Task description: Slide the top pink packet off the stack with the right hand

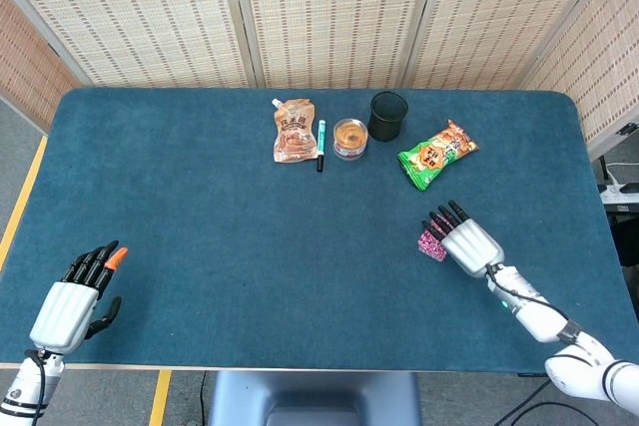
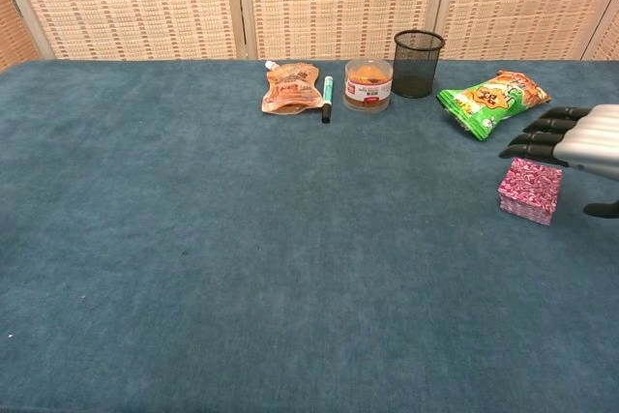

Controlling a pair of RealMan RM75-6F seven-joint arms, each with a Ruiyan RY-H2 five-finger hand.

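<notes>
A small stack of pink patterned packets (image 2: 529,191) lies on the blue table at the right; in the head view only its left edge (image 1: 430,243) shows under my right hand. My right hand (image 1: 464,239) (image 2: 571,142) hovers flat just above the stack, fingers stretched out and apart, holding nothing; the chest view shows the dark fingers right at the stack's back edge. My left hand (image 1: 78,291) hovers over the near left of the table, fingers extended, far from the stack.
At the back of the table lie an orange pouch (image 1: 294,130), a green marker (image 1: 320,144), a small clear tub (image 1: 349,138), a black mesh cup (image 1: 387,115) and a green snack bag (image 1: 436,154). The snack bag lies closest to the stack.
</notes>
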